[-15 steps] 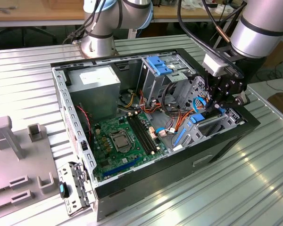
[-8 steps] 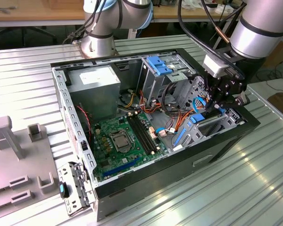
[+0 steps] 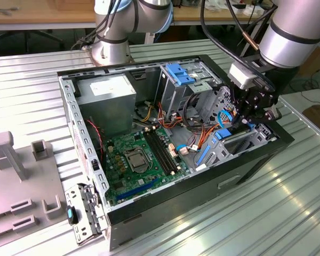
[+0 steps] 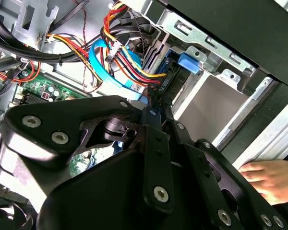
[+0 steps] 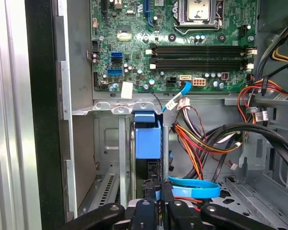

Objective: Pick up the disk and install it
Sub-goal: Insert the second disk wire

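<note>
Open computer case (image 3: 85,160) holds disk (image 5: 148,139), tool (image 5: 157,194) clamped on it.

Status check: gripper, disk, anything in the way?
Gripper shut on disk, disk standing in drive bay. Blue cable alongside. Person's hand at case edge.

I work in a robotics lab or electronics workshop: an opened computer case (image 3: 170,144) lies on a ribbed metal table (image 3: 256,213), grey fixture blocks (image 3: 21,176) sit beside it, and wooden benches (image 3: 42,13) with loose cables stand behind.
</note>
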Controlling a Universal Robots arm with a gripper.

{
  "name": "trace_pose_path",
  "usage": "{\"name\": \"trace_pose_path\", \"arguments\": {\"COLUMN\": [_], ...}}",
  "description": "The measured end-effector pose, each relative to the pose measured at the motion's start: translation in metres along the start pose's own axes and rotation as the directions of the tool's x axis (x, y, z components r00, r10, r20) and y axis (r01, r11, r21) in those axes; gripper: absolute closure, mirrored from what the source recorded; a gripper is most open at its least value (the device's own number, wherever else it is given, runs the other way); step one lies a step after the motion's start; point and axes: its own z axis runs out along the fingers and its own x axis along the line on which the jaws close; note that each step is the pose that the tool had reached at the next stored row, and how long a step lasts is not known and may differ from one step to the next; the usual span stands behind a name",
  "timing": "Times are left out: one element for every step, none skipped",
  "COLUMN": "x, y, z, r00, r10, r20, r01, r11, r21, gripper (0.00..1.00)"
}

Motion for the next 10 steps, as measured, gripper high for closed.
{"name": "trace_pose_path", "arguments": {"x": [0.0000, 0.0000, 0.0000, 0.0000, 0.0000, 0.0000, 0.0000, 0.0000, -0.0001, -0.0001], "y": [0.0000, 0.0000, 0.0001, 0.0001, 0.0002, 0.0003, 0.0004, 0.0005, 0.0005, 0.0005], "z": [0.0003, 0.0005, 0.0009, 0.0012, 0.0018, 0.0027, 0.0036, 0.0044, 0.0046, 0.0047], "r00": [1.0000, 1.0000, 1.0000, 1.0000, 1.0000, 1.0000, 1.0000, 0.9999, 0.9999, 0.9999], "r10": [0.000, 0.000, 0.000, 0.000, 0.000, 0.001, 0.001, 0.001, 0.001, 0.001], "r20": [0.0006, 0.0010, 0.0018, 0.0025, 0.0038, 0.0065, 0.0099, 0.0131, 0.0135, 0.0138], "r01": [0.000, 0.000, 0.000, 0.000, 0.000, -0.001, -0.001, -0.001, -0.001, -0.001], "r11": [1.0000, 1.0000, 1.0000, 1.0000, 1.0000, 1.0000, 1.0000, 1.0000, 1.0000, 1.0000], "r21": [0.0000, 0.0000, 0.0000, 0.0000, 0.0000, -0.0001, -0.0002, -0.0002, -0.0002, -0.0002], "gripper": [0.84, 0.84, 0.84, 0.84, 0.84, 0.84, 0.84, 0.84, 0.84, 0.84]}}
